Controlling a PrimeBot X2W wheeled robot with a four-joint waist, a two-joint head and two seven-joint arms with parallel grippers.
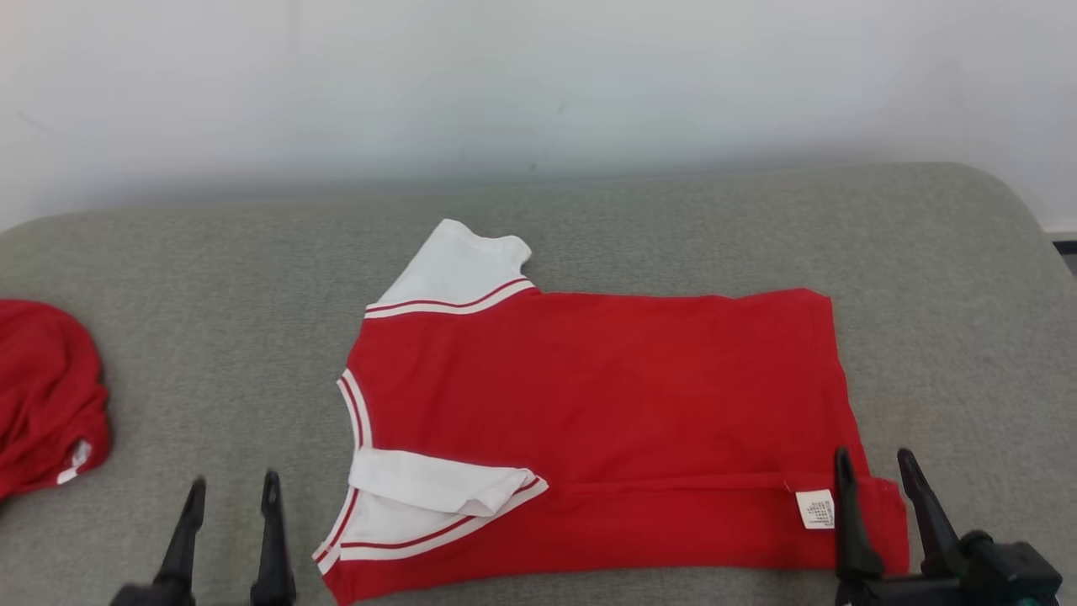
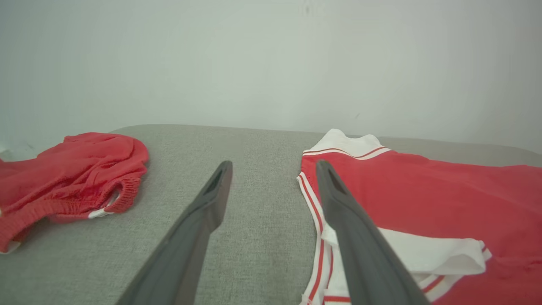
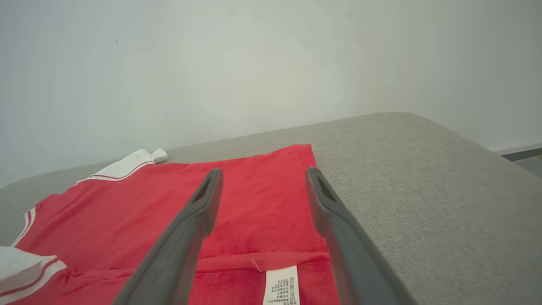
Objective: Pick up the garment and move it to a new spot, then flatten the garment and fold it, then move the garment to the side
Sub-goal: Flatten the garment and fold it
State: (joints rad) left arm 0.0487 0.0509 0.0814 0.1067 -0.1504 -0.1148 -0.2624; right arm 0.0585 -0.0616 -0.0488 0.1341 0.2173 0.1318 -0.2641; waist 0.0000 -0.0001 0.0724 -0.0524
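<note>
**Shirt flat, both claws apart and empty**

Head view: the red garment (image 1: 606, 421) lies mid-cushion (image 1: 210, 278). My left gripper (image 1: 234, 480) is just beside its collar end and my right gripper (image 1: 874, 454) is over the hem corner.

Left wrist: the white sleeve (image 2: 432, 254) is bunched, so a pinch may catch only one layer.

Right wrist: the label (image 3: 281, 286) sits between my fingers. The hem fold looks loose, I think, and could slip open.

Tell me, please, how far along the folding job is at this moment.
Partly done, it seems: the red shirt lies spread flat on the grey cushion, and its near edge with the white label is already turned over. In hand: nothing is gripped; the left pincer is open beside the collar end, the right pincer open by the label. Left: the further folds, then moving it aside.
</note>
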